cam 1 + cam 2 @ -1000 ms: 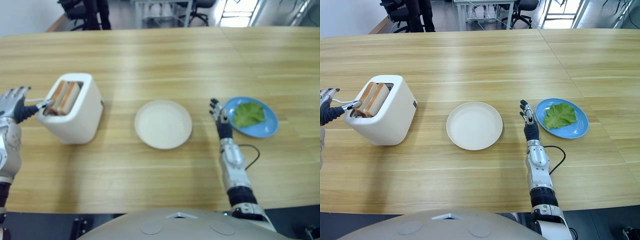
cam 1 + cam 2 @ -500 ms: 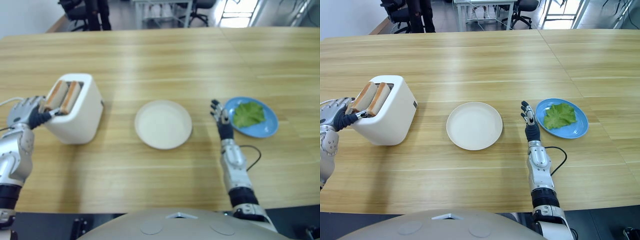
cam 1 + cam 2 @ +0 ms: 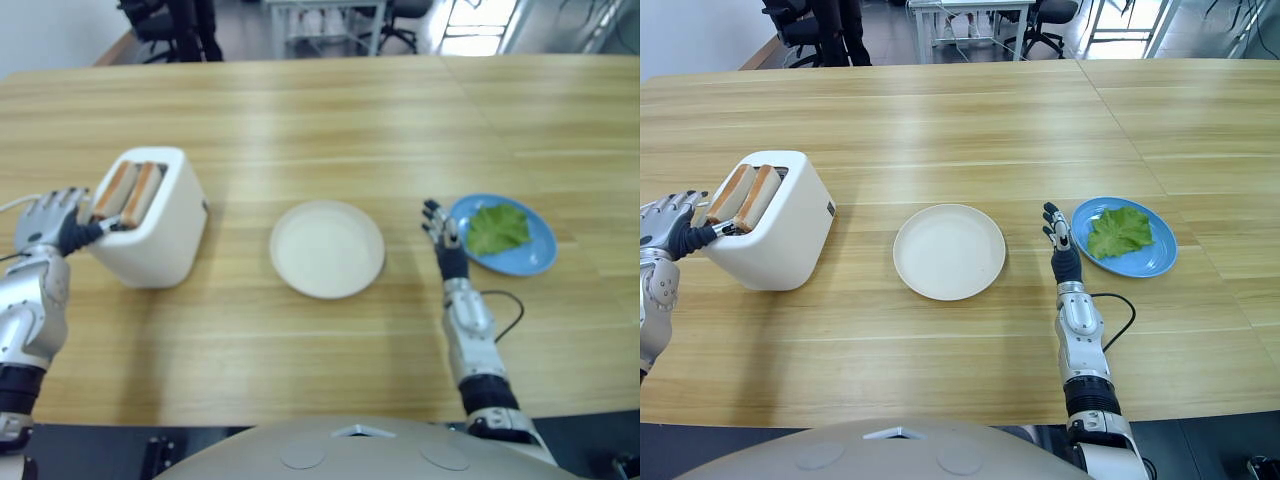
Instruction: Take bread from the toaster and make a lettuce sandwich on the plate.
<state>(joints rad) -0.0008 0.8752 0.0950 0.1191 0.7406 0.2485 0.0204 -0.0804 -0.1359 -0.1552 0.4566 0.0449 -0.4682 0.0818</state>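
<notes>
A white toaster [image 3: 775, 225] stands at the table's left with two slices of bread [image 3: 745, 192] sticking up out of its slots. My left hand [image 3: 668, 228] is at the toaster's left side, its fingers spread, with one fingertip against the toaster just below the nearer slice. An empty cream plate [image 3: 948, 251] lies in the middle. To its right, a blue plate [image 3: 1155, 262] holds a lettuce leaf [image 3: 1118, 230]. My right hand [image 3: 1061, 250] is held above the table between the two plates, fingers straight and holding nothing.
A black cable [image 3: 1120, 315] loops on the table beside my right wrist. Office chairs [image 3: 1040, 20] stand beyond the far edge of the wooden table [image 3: 940, 120].
My left hand has come in lower and closer to the toaster's side. The bread slices have shifted in the slots. The right hand has not moved.
</notes>
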